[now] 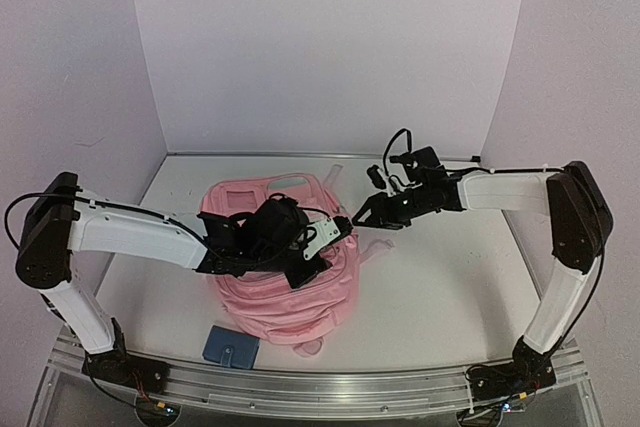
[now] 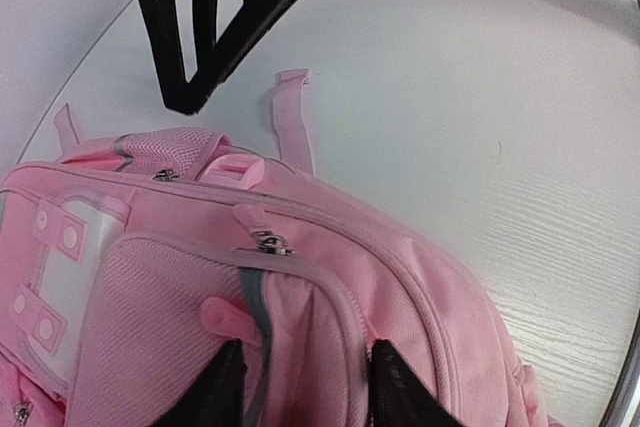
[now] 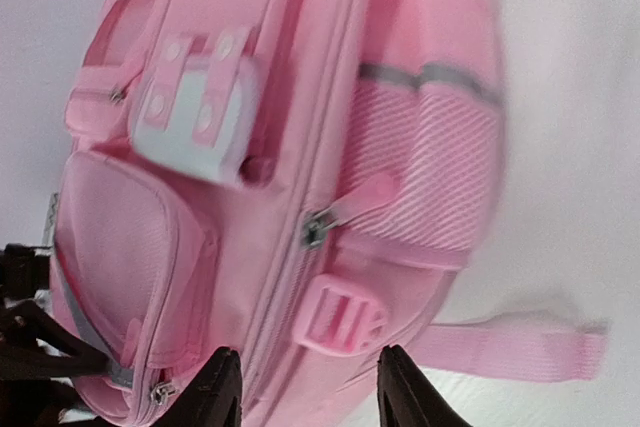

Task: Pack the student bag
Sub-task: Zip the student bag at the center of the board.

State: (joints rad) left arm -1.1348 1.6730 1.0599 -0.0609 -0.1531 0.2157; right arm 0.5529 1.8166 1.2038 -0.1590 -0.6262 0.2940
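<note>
Pink fabric student bag (image 1: 290,297) looked limp, light, best pinched at zip pull (image 2: 268,242); left fingers (image 2: 222,392), right fingers (image 3: 215,392) both spread wide.

White table (image 1: 450,287) w/ pale lilac walls (image 1: 330,47) round it.

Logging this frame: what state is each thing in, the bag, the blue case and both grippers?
bag: lying flat, front up, zips in view look shut.
blue case: closed, flat by the bag's near edge.
left gripper: open, at the bag's front pocket.
right gripper: open, at the bag's edge, holding nothing.
</note>
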